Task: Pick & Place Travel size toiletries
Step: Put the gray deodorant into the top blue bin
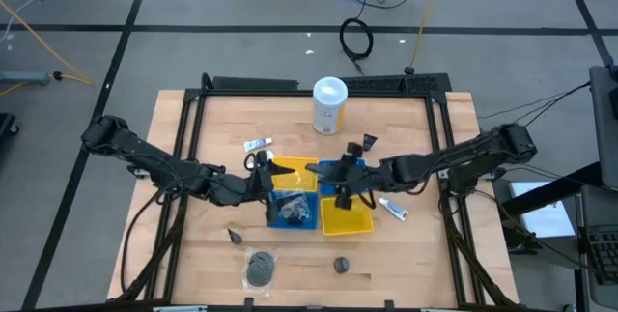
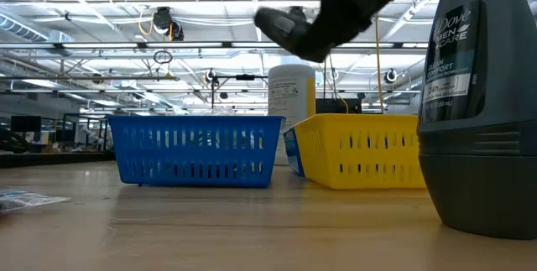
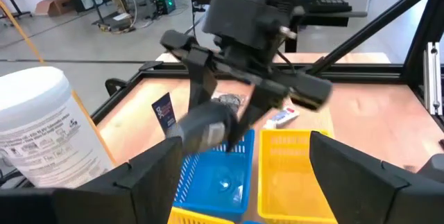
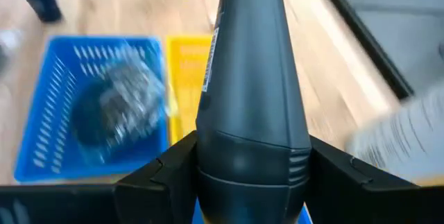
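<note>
Bright overhead striplights, faint shadows, right wrist view seemingly motion-blurred.

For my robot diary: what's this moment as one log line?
right gripper: shut on grey bottle | place: above trays | left gripper: open, empty

A dark grey deodorant stick [image 4: 250, 106] is hanging clamped above the trays, and a mesh puff [image 4: 114, 102] is lying in a blue one. Another puff [image 1: 261, 269] and a white tube [image 1: 394, 210] are resting outside that tray.
</note>
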`<control>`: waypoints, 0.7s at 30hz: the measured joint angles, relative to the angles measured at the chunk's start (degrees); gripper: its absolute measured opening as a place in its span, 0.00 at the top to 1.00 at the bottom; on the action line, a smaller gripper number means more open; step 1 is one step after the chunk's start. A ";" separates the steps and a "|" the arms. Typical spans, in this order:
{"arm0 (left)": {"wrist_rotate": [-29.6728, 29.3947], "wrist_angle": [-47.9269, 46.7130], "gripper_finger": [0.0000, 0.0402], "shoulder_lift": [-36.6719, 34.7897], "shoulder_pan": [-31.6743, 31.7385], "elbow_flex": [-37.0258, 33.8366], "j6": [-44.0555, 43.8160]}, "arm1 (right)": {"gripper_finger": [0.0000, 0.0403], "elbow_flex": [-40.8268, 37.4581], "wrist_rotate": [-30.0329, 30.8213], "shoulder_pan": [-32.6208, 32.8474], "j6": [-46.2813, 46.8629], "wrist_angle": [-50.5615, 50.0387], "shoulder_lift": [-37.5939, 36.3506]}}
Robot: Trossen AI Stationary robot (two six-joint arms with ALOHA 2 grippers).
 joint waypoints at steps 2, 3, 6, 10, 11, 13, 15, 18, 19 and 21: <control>0.00 -0.75 0.27 0.00 0.00 0.00 -0.85 | 0.53 0.01 -0.13 -0.82 1.87 -6.22 -0.72; 0.00 -1.18 0.28 0.00 0.00 0.00 -1.16 | 0.53 -0.02 -0.25 -1.29 2.92 -8.94 -0.92; 0.02 -1.51 0.29 0.00 -0.01 0.00 -1.50 | 0.53 -0.02 -1.75 -2.77 6.04 -14.08 -1.16; 0.49 -1.51 0.31 0.00 -0.07 0.00 -1.56 | 0.53 -1.58 -3.45 -4.21 7.27 -15.49 -1.09; 0.50 -1.55 0.31 0.00 -0.07 0.00 -1.57 | 0.53 -2.15 -4.27 -4.73 7.30 -15.51 -1.09; 0.52 -1.55 0.30 0.00 -0.14 0.00 -1.86 | 0.53 -3.46 -6.19 -5.94 8.02 -15.49 -1.09; 0.52 -1.57 0.30 0.00 -0.28 0.00 -1.96 | 0.53 -4.73 -6.53 -6.85 8.55 -15.30 -1.09; 0.52 -1.68 0.30 0.00 -0.28 0.00 -1.96 | 0.53 -6.68 -8.63 -8.13 8.66 -13.23 -1.09; 0.52 -1.77 0.30 0.00 -0.28 0.00 -1.96 | 0.53 -7.28 -9.52 -8.52 8.81 -12.39 -1.09; 0.55 -1.79 0.30 0.00 -0.28 0.00 -1.96 | 0.53 -7.94 -11.07 -8.98 9.05 -11.08 -1.09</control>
